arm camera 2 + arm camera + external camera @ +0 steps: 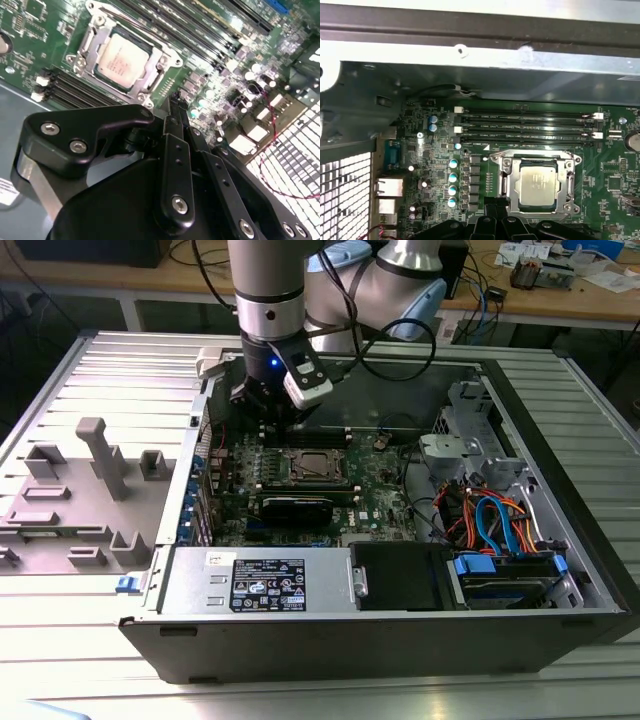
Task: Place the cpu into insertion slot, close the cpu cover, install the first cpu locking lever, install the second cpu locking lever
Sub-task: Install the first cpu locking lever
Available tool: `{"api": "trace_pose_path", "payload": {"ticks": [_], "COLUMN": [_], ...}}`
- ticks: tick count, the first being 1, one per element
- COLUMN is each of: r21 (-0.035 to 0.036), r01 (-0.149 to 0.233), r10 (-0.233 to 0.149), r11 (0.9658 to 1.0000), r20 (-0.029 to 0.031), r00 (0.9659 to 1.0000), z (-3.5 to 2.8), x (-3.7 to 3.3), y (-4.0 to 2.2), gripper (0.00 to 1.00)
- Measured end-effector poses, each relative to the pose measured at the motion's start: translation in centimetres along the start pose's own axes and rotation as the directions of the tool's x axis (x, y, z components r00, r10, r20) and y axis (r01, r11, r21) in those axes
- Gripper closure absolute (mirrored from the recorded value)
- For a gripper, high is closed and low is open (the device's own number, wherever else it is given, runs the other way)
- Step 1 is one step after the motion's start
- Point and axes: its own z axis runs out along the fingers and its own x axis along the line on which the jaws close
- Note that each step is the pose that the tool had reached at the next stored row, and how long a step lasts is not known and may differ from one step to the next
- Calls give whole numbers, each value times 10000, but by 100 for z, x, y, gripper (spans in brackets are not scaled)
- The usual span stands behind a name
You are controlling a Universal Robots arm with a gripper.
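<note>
The cpu [540, 186], a dull silver square, lies flat in the insertion slot [318, 466] on the green board and hides the slot's contact field. The cpu cover [506, 182] is down around the chip like a metal frame. Thin lever rods [535, 154] run along the socket's edges. In both wrist views my black gripper [175, 99] is shut with nothing between its fingers, and it hovers beside one edge of the socket. In the exterior view the gripper [272, 412] hangs above the board, behind the socket and toward the exterior view's left.
Long black memory slots [525, 125] run beside the socket. A black card [297, 506] stands in front of it. The power supply [260, 582] and orange and blue cables [490, 520] fill the front of the case. A grey fixture [90, 480] sits outside at the exterior view's left.
</note>
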Motion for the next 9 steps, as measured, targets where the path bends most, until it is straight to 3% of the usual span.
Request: {"api": "trace_pose_path", "payload": {"ticks": [3,9], "r21": [0,-1], "r01": [-1,-1], "r10": [1,1], "r11": [10000,10000], "r20": [0,4], "r00": [10000,10000], "z": [-1,-52], "x": [85,83], "y": [4,3], "gripper": [89,89]}}
